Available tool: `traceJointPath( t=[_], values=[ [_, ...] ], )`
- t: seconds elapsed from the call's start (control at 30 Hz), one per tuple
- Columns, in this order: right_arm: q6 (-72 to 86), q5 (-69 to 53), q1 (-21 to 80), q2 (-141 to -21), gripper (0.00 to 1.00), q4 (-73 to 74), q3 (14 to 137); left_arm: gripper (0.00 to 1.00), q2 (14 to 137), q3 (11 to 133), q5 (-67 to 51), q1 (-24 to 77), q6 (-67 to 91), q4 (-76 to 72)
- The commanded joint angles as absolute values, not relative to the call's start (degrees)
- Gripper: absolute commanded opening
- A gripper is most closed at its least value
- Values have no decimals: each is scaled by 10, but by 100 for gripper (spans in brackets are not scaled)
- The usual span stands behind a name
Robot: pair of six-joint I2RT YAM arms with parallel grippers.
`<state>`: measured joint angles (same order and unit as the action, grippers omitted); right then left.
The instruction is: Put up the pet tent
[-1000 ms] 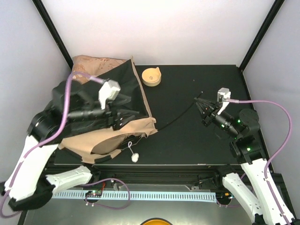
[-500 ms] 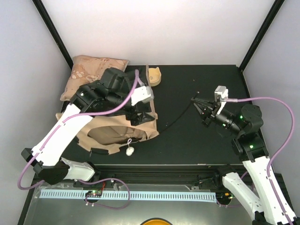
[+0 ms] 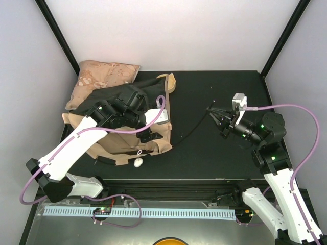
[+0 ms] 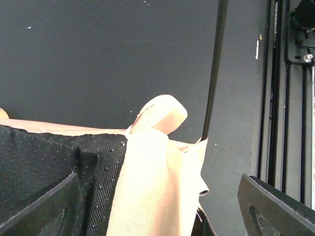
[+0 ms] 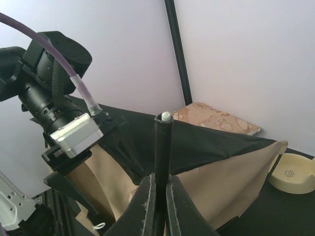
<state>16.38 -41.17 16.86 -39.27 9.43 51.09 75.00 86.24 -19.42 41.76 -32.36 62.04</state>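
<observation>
- Tan canvas and black floor: the tent (image 3: pixel 118 151) lies slumped in a heap on the left half of the surface (image 3: pixel 230 153), not standing. Its near edge is by the front rim, and the ball (image 3: pixel 138 163) lies just in front of it.
- The pillow (image 3: pixel 102 76) is behind the tent at the back left. The dish (image 5: pixel 295 179) sits beside the tent's far edge.
- One pole (image 3: pixel 192 130) runs from the tent's right edge out across the bare surface towards the right arm.
- The right fingers (image 5: pixel 145 206) are clenched on the pole near its free end, with the capped tip sticking up past them.
- The left fingers (image 4: pixel 275 209) are spread wide over the tent's right corner. A canvas fold sits between them, but I see no pinch on it.
- In the left wrist view the pole's other end meets the canvas at that corner. I can't tell if it's seated in a pocket or only tucked under the fabric.
- Step, as I read it: pole fitting, early on. Only this one pole is clearly out, and nothing is tensioned.
- The next move probably calls for the left side to close on the corner and hold it down while the right pushes the pole in along its own line.
- Risk: the pole could bow sideways, or the loose fabric could slide instead of taking the load.
</observation>
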Motion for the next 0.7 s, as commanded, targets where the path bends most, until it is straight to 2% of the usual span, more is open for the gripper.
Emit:
traceJointPath(
  t=[0.0,0.07,0.13,0.17,0.37,0.43,0.67],
  values=[
    [169,-432,172,-385,1,93,519,88,760,862,-172,419,-345,589],
    [168,-438,172,-386,1,96,518,86,761,855,-183,419,-361,576],
    [168,-447,172,-389,1,100,518,76,759,841,-195,419,-378,552],
    [167,-452,172,-392,1,104,519,68,758,838,-201,419,-383,542],
    [160,-469,173,-398,1,122,526,5,767,842,-201,419,-378,523],
    [156,-480,174,-401,1,126,529,2,770,859,-199,419,-360,527],
    [115,-487,220,-427,1,171,545,2,741,900,-249,420,-180,419]
  ],
)
